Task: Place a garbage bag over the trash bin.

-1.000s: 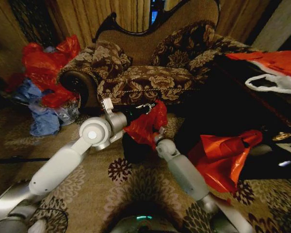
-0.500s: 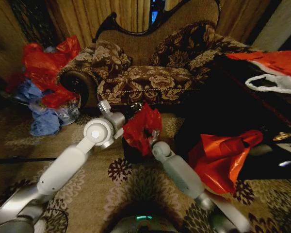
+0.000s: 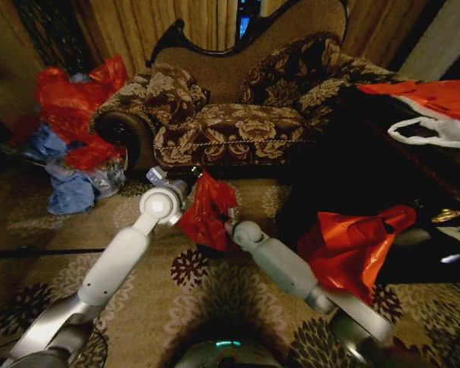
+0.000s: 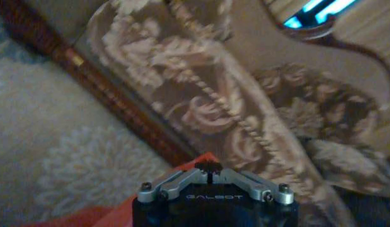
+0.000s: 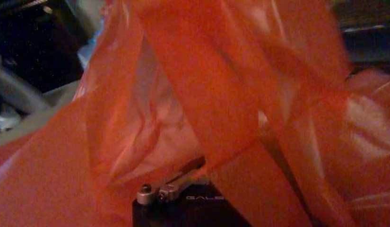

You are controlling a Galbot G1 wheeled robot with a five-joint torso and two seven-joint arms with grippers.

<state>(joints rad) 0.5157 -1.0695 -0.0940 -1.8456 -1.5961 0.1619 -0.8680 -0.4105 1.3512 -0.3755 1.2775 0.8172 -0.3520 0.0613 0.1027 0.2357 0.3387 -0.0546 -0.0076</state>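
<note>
you have the garbage bag (image 3: 207,211) bunched over the trash bin (image 3: 215,247), not yet spread; left gripper (image 4: 209,169) pinches its edge; right gripper is shut on it too.

White tubular arms, round joints, black GALBOT-marked wrists with silver screws

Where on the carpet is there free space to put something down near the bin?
Bare carpet lies at the robot's left, between the left arm and the heap of bags. It is crowded in the middle, where both pincers, left and right, meet the garbage bag, and by the larger red bag.
</note>
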